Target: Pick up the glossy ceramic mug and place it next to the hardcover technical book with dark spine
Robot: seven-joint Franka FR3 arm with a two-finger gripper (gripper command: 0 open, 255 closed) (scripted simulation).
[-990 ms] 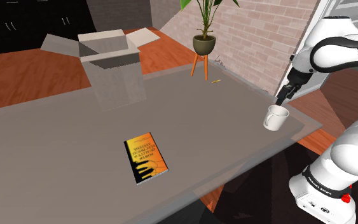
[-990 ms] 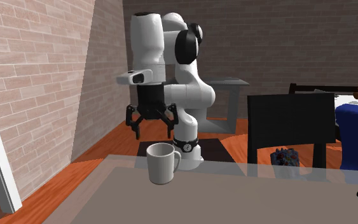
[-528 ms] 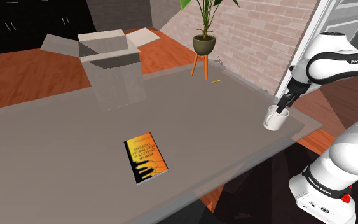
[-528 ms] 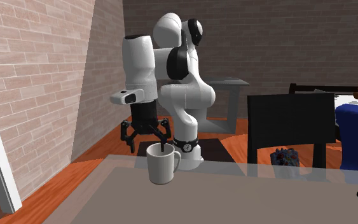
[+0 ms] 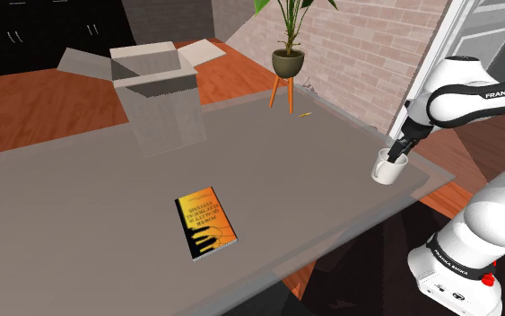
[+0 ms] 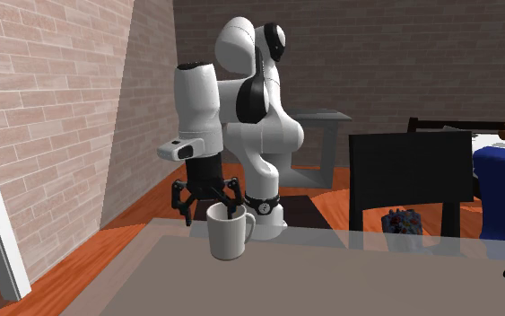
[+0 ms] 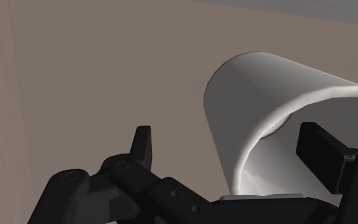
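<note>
A white mug [image 5: 385, 169] stands upright near the grey table's [image 5: 80, 215] right corner in the shoulder view. My black gripper [image 5: 399, 151] hangs open right over its rim. In the second exterior view the gripper [image 6: 210, 212] straddles the far wall of the mug [image 6: 228, 233], with one finger dipping inside. The wrist view shows the mug [image 7: 266, 95] with its wall between the spread fingers of the gripper [image 7: 231, 151], which do not clasp it. An orange book with a dark spine [image 5: 206, 223] lies flat mid-table, well to the left of the mug.
An open cardboard box [image 5: 156, 85] stands at the table's far side. A potted plant on a stand [image 5: 288, 61] is behind the table. A dark chair [image 6: 409, 184] and a blue object [image 6: 501, 193] sit at the second exterior view's right. The table's edge runs close to the mug.
The gripper has come down from above the mug to its rim, staying open. The mug and the book have not moved.
</note>
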